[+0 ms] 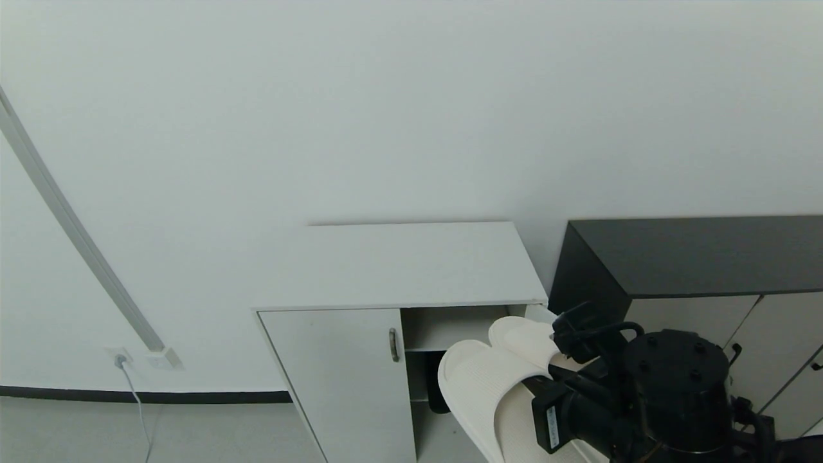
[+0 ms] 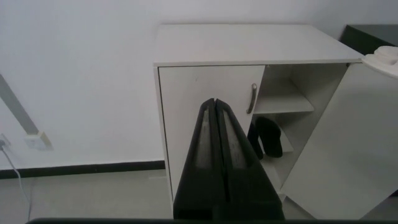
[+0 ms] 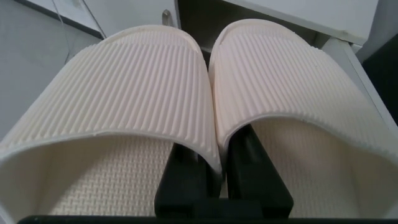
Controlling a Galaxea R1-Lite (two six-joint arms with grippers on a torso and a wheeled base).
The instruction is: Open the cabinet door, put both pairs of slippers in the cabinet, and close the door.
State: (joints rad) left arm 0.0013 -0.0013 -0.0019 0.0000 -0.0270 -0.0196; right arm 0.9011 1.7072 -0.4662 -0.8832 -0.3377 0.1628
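**Inspector:** Right pincer (image 1: 546,378), head view?
**Assistant:** It pinched the white slippers (image 1: 482,379), held before the cabinet (image 1: 411,270)'s open side.
**Inspector:** Left wrist view?
**Assistant:** Left pincer (image 2: 216,109) was pressed together, facing the shut door (image 2: 186,93).
**Inspector:** Right wrist view?
**Assistant:** Fingers (image 3: 255,174) clamped the slippers' adjoining sides.

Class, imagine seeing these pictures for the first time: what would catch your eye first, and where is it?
A pair of cream ribbed slippers, pinched side by side in the right gripper, hangs before the white cabinet's open right half. Dark slippers already sit under its shelf, and the shut left gripper faces the closed left door.
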